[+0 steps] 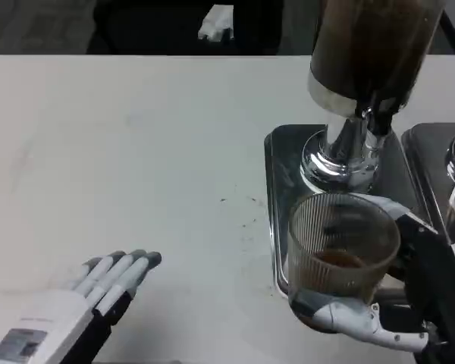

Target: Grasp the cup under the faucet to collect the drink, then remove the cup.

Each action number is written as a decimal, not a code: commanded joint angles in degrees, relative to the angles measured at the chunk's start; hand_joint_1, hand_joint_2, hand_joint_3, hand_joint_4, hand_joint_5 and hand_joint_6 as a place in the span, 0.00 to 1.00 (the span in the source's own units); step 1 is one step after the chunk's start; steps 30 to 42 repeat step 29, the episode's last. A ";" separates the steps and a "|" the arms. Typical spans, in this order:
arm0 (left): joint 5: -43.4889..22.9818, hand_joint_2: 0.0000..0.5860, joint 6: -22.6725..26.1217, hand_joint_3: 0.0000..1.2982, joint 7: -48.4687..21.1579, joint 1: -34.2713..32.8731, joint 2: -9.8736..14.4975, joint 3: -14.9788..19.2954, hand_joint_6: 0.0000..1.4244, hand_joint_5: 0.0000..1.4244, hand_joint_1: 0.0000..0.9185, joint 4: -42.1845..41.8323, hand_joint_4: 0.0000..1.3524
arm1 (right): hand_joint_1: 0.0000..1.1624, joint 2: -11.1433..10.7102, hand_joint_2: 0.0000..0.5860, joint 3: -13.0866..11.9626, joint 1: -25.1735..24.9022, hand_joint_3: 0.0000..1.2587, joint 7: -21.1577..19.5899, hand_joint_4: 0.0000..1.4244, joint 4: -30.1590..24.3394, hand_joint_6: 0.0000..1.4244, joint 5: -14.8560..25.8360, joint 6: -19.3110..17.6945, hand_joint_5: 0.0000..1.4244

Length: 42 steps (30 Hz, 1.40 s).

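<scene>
Right robot hand (379, 303) grips the cup (343, 243), fingers wrapped round its lower wall; the cup is held up above the drip tray (277, 197) just in front of the dispenser (364, 68), w/ a little brown drink at the bottom. Left robot hand (98, 292) hovers open above the bench (136, 136), fingers flat, well apart from the cup. Cup looks like thin clear ribbed plastic: light, prob squashy, slippery if wet. Best held low on the wall, gentle squeeze, kept upright so nothing spills

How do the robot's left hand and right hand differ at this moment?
The left hand hovers above the white table, holding nothing, fingers straight; the right hand grips the clear ribbed plastic cup above the metal drip tray. Both are white and black.
</scene>
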 commanded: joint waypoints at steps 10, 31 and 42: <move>2.58 0.16 1.68 0.00 1.07 -0.15 -1.76 -1.08 0.00 0.00 0.00 -2.41 0.00 | 0.91 0.40 0.15 -1.22 -0.59 0.64 0.83 0.63 -0.94 0.96 2.82 -0.11 0.68; 2.93 0.17 2.12 0.00 1.33 -1.04 -2.19 -1.37 0.00 0.00 0.00 -2.90 0.00 | 0.90 1.02 0.15 -1.52 -0.25 0.64 0.51 0.63 -1.29 0.96 2.35 0.18 0.68; 2.93 0.17 2.12 0.00 1.33 -1.04 -2.19 -1.37 0.00 0.00 0.00 -2.90 0.00 | 0.90 1.02 0.15 -1.52 -0.25 0.64 0.51 0.63 -1.29 0.96 2.35 0.18 0.68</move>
